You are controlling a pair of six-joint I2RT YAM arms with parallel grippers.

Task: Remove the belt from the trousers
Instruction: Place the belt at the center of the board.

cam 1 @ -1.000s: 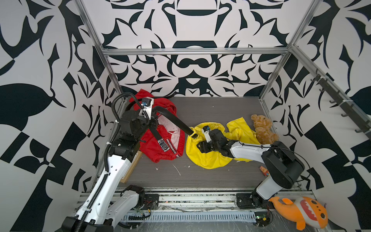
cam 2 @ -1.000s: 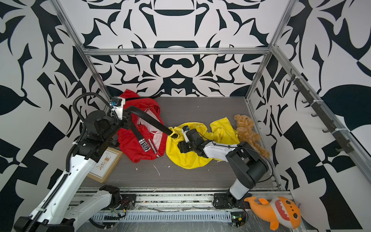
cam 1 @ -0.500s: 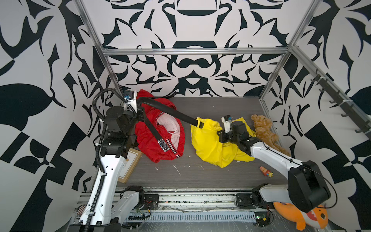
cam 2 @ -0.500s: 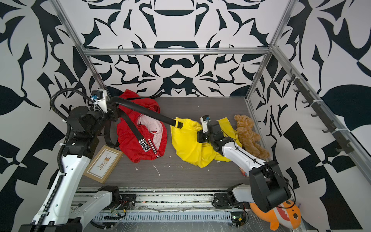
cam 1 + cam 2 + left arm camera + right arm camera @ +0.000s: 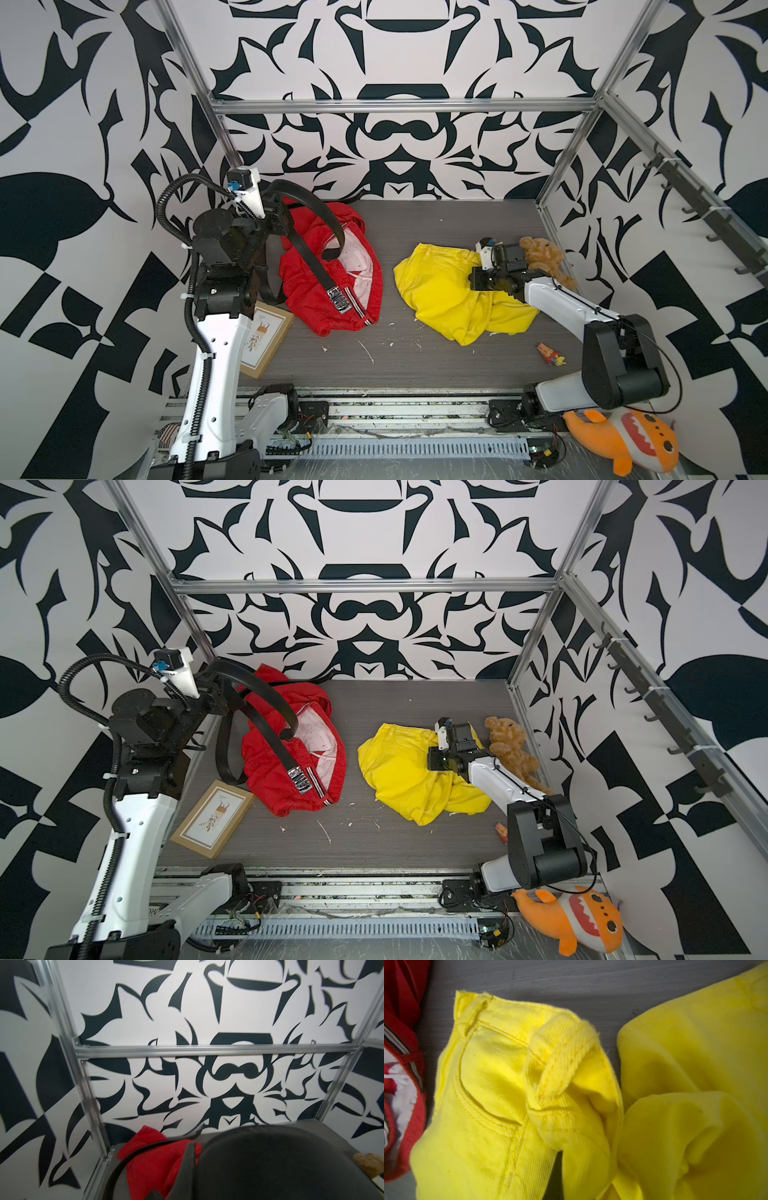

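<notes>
The left gripper is up high by the back corner, squeezed tight on the black belt. The belt bends in a big loop and hangs down over the red shorts, and its shiny buckle lies on them. It is out of the yellow trousers, which lie well apart. The right gripper points down over the trousers, beside a teddy bear; its jaws are pressed together, but I cannot tell if they pinch cloth
</notes>
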